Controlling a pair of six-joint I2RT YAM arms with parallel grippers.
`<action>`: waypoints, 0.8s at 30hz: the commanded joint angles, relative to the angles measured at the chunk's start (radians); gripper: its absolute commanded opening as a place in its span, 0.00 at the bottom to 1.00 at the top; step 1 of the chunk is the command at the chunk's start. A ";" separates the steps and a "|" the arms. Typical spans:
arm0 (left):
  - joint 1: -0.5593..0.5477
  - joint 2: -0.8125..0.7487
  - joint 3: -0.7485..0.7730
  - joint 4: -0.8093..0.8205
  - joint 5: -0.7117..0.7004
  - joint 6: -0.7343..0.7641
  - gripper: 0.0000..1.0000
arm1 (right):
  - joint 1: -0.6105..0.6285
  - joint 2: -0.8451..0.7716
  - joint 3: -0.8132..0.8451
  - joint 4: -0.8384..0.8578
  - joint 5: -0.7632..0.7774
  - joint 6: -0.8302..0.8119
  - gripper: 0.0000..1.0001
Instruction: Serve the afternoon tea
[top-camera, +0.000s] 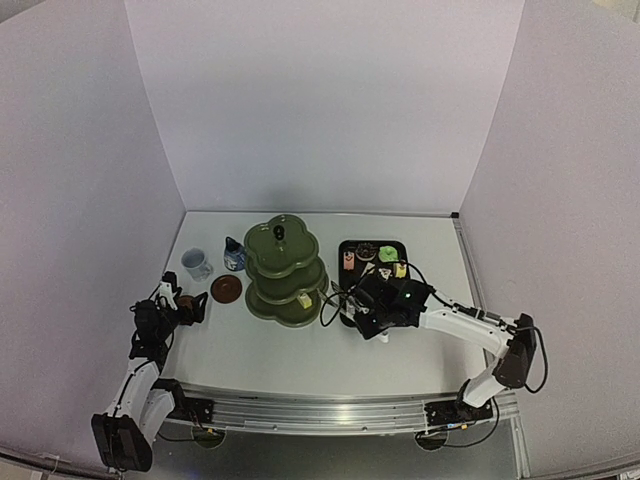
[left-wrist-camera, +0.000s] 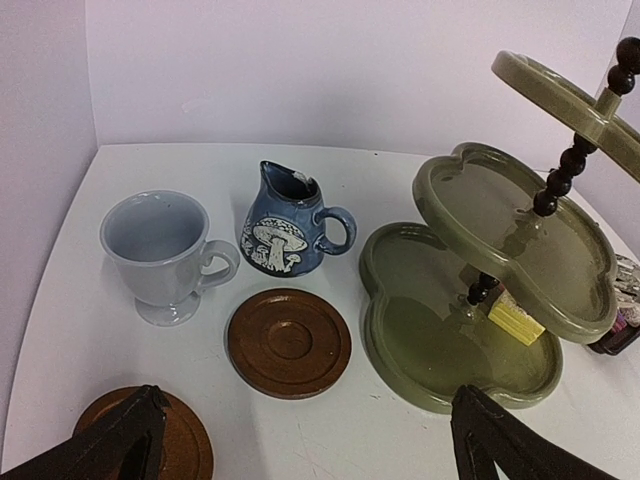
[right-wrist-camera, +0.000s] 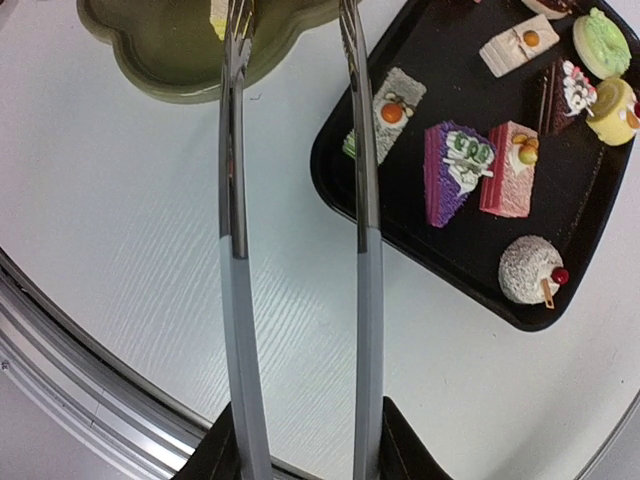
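At 3 o'clock of the stand (top-camera: 285, 270), the right hand (top-camera: 385, 305) grips the tongs (right-wrist-camera: 232, 200), tips apart over the bottom tier. Cakes (right-wrist-camera: 455, 165) on the tray (right-wrist-camera: 565, 215) probably need a gentle, square pinch; the left hand (left-wrist-camera: 310, 450) gapes empty.

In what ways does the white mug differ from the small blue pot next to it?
The mug is plain and pale; the pot is dark blue with a white mushroom on its side. The mug has a round rim and a foot; the pot has a pinched spout. Both stand upright, each with a handle.
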 joint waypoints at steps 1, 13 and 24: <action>-0.002 0.007 0.008 0.015 0.019 0.013 1.00 | 0.004 -0.085 -0.036 -0.061 0.037 0.101 0.36; -0.002 0.000 0.007 0.021 0.021 0.011 1.00 | 0.019 -0.147 -0.062 -0.217 0.015 0.370 0.36; -0.002 -0.006 0.009 0.014 0.027 0.013 1.00 | 0.019 -0.044 -0.042 -0.124 -0.041 0.355 0.37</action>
